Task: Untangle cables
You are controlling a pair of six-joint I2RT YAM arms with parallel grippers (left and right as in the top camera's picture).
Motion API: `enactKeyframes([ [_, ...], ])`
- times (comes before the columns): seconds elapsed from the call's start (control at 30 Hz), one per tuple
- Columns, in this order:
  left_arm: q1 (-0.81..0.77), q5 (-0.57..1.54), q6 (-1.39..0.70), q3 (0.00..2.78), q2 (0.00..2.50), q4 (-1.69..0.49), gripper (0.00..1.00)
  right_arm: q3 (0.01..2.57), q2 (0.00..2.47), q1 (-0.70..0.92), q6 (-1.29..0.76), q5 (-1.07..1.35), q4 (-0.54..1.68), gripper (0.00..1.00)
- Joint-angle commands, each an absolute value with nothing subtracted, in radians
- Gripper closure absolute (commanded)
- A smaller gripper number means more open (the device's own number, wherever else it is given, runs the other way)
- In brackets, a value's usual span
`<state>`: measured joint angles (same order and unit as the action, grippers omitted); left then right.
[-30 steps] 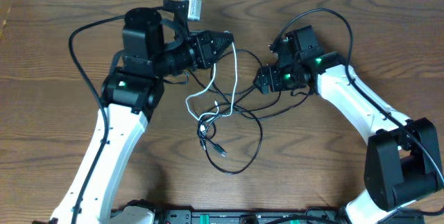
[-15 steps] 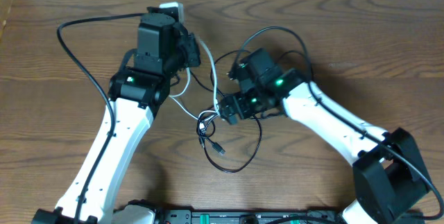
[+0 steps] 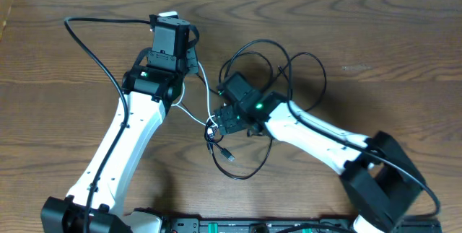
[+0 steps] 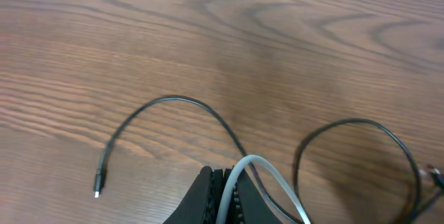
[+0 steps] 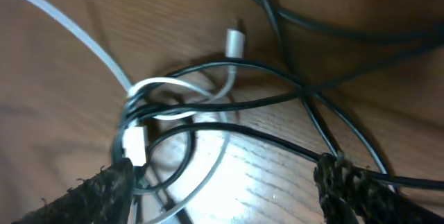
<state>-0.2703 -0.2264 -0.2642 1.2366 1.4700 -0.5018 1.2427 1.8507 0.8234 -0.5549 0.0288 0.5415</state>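
L hand [image 4: 223, 197] pinches white cable [image 4: 251, 159], tips cropped by frame edge. R hand [image 5: 223, 182] wide open over tangled black cables [image 5: 309, 96], holding nothing; overhead view hides both hands' tips.

knot of thin black and white cables [image 3: 214, 127] on brown wooden desk [image 3: 375, 38], centre | right claw [image 5: 225, 182] straddling knot, jaws apart | left claw [image 4: 225, 186] behind it, thin white cable [image 4: 255, 159] pinched between

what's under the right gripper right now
Under the right gripper, between its open jaws, sits the tangle: a white cable looped through several black cables, with a white plug at its edge, on the wooden table. Overhead, the gripper covers only part of the knot.
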Motion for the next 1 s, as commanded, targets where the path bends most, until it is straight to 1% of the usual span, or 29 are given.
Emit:
enactKeyframes([
  [0.0,-0.27,-0.282,-0.259,1.248,1.463,-0.517,0.93,1.254,1.888,0.83,-0.705,-0.039,0.542,0.22],
  [0.07,-0.27,-0.282,-0.26,1.248,1.463,-0.523,0.93,1.254,1.901,0.829,-0.76,-0.039,0.542,0.26],
  [0.2,-0.27,-0.281,-0.267,1.248,1.462,-0.534,0.92,1.254,1.912,0.828,-0.927,-0.055,0.541,0.3],
  [0.27,-0.27,-0.277,-0.267,1.248,1.462,-0.545,0.92,1.254,1.912,0.828,-1.006,-0.068,0.541,0.36],
  [0.33,-0.27,-0.277,-0.267,1.248,1.462,-0.558,0.92,1.254,1.912,0.828,-1.09,-0.08,0.542,0.39],
  [0.53,-0.27,-0.277,-0.267,1.248,1.462,-0.575,0.93,1.254,1.913,0.828,-1.184,-0.102,0.545,0.49],
  [0.67,-0.27,-0.273,-0.268,1.248,1.462,-0.578,0.93,1.254,1.928,0.829,-1.238,-0.129,0.555,0.5],
  [0.83,-0.27,-0.271,-0.274,1.248,1.462,-0.579,0.93,1.254,1.966,0.826,-1.279,-0.129,0.543,0.46],
  [0.9,-0.27,-0.271,-0.274,1.248,1.462,-0.58,0.93,1.254,1.976,0.825,-1.278,-0.132,0.528,0.47],
  [0.93,-0.27,-0.271,-0.274,1.248,1.462,-0.58,0.93,1.254,1.976,0.825,-1.278,-0.141,0.524,0.51],
  [0.97,-0.27,-0.271,-0.274,1.248,1.462,-0.58,0.93,1.254,1.977,0.825,-1.278,-0.15,0.523,0.6],
])
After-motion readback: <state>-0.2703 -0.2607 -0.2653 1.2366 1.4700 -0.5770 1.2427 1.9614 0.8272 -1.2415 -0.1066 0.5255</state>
